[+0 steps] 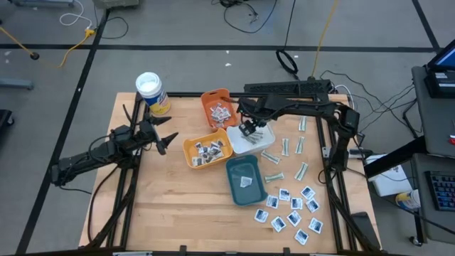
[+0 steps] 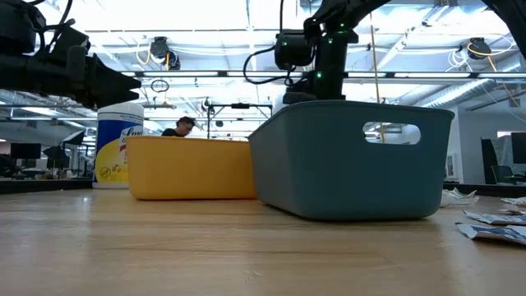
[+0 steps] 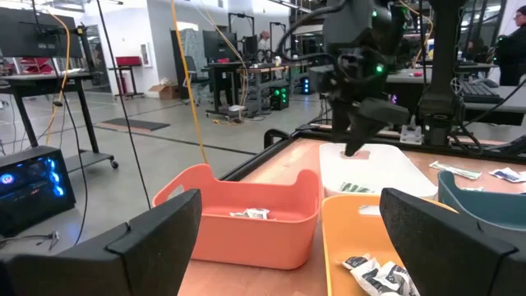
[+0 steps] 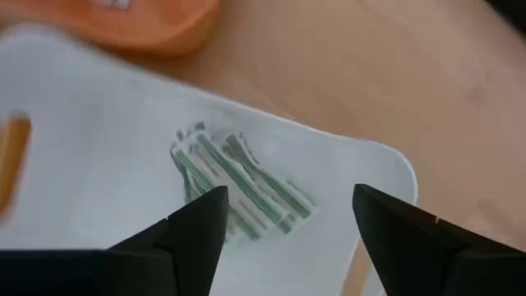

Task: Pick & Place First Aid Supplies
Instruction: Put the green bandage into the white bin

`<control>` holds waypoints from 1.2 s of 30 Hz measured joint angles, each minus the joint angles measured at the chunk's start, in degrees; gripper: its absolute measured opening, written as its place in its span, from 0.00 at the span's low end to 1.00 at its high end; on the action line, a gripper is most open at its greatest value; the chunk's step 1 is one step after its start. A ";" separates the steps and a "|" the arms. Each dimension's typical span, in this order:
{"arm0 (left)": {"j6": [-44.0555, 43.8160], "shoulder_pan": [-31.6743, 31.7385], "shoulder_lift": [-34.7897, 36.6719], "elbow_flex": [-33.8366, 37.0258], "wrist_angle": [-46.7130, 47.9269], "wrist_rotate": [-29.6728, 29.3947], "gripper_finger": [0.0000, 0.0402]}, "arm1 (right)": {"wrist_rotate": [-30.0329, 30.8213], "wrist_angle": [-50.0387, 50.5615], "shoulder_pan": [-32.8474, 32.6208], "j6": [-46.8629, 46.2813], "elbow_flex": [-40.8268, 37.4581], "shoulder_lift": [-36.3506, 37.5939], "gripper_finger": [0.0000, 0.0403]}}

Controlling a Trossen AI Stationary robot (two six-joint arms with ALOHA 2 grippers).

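My right gripper (image 1: 247,129) hangs open above the white tray (image 1: 254,147), fingers pointing down. In the right wrist view, a few pale green-striped strips (image 4: 238,185) lie flat on the tray's floor (image 4: 99,164) below the open fingers (image 4: 288,238), which touch nothing. More strips (image 1: 286,147) lie on the table right of the tray. Several white sachets (image 1: 291,208) lie near the front right. My left gripper (image 1: 162,139) waits open at the left, held level and clear of everything.
A red-orange tray (image 1: 217,107) and a yellow tray (image 1: 206,151) hold packets, and a teal tray (image 1: 245,179) holds one sachet. A white-lidded canister (image 1: 151,92) stands at the far left. In the room behind the table, a person (image 2: 182,126) sits.
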State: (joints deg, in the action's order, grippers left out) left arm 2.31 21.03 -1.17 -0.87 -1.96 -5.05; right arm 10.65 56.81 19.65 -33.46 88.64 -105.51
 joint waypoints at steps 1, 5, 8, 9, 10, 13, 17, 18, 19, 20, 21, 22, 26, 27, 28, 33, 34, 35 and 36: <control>0.00 0.00 0.00 0.00 0.00 0.00 0.94 | -0.05 0.61 0.30 -3.27 0.00 0.32 0.65; 0.00 0.01 0.00 -0.01 0.00 -0.01 0.94 | 0.00 2.29 1.29 -12.55 0.00 1.14 0.65; 0.00 -0.01 0.00 -0.01 -0.02 0.01 0.94 | -0.18 3.84 1.97 -16.11 -0.07 1.82 0.64; 0.00 -0.01 0.00 -0.01 0.00 0.01 0.94 | -0.19 4.26 2.25 -16.49 -0.07 2.23 0.64; 0.00 0.01 0.00 -0.01 0.00 0.01 0.94 | -0.17 4.66 2.65 -16.47 -0.04 2.73 0.65; 0.00 0.00 0.00 -0.01 0.00 0.00 0.94 | -0.15 5.11 4.55 -16.26 -1.29 4.15 0.65; 0.00 0.01 0.00 -0.01 0.00 -0.01 0.94 | 0.02 5.06 7.51 -16.84 -5.34 6.97 0.64; -0.01 0.00 0.00 -0.01 0.00 0.01 0.94 | 0.02 4.94 8.28 -16.84 -6.79 7.92 0.64; 0.00 0.01 0.00 -0.01 0.00 -0.01 0.94 | 0.02 4.75 9.01 -16.88 -8.31 8.80 0.64; 0.00 0.00 0.00 0.00 0.00 -0.01 0.94 | 0.07 4.48 9.81 -17.04 -9.84 9.75 0.64; 0.00 -0.01 0.00 -0.01 -0.02 -0.01 0.94 | 0.09 4.19 10.72 -17.32 -11.43 10.85 0.64; 0.00 0.01 0.00 -0.01 -0.02 -0.01 0.94 | 0.08 3.93 11.70 -17.81 -13.10 11.98 0.64; 0.00 0.01 0.00 -0.01 0.00 0.01 0.94 | 0.33 2.92 15.84 -19.05 -19.17 16.22 0.64; -0.02 -0.01 0.00 -0.01 0.00 0.01 0.94 | 1.06 2.82 16.79 -19.34 -20.60 17.27 0.64; 0.00 0.00 0.00 0.00 0.00 0.01 0.94 | 1.79 2.59 17.59 -19.79 -21.94 18.37 0.64; -0.01 -0.01 0.00 -0.01 0.00 0.00 0.94 | 3.04 2.08 21.80 -21.37 -28.12 23.24 0.65; 0.00 -0.01 0.00 -0.01 0.00 -0.01 0.94 | 3.06 1.70 22.46 -21.37 -29.14 24.12 0.65; 0.00 -0.01 0.00 -0.01 0.00 -0.01 0.94 | 3.06 1.65 23.15 -21.39 -30.00 24.92 0.65; 0.00 0.01 0.00 -0.01 0.00 0.01 0.94 | 3.06 1.67 23.79 -21.41 -30.66 25.59 0.65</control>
State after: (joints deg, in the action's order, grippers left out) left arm 2.31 21.03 -1.17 -0.89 -1.96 -5.04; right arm 13.72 58.48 43.44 -54.87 57.98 -79.91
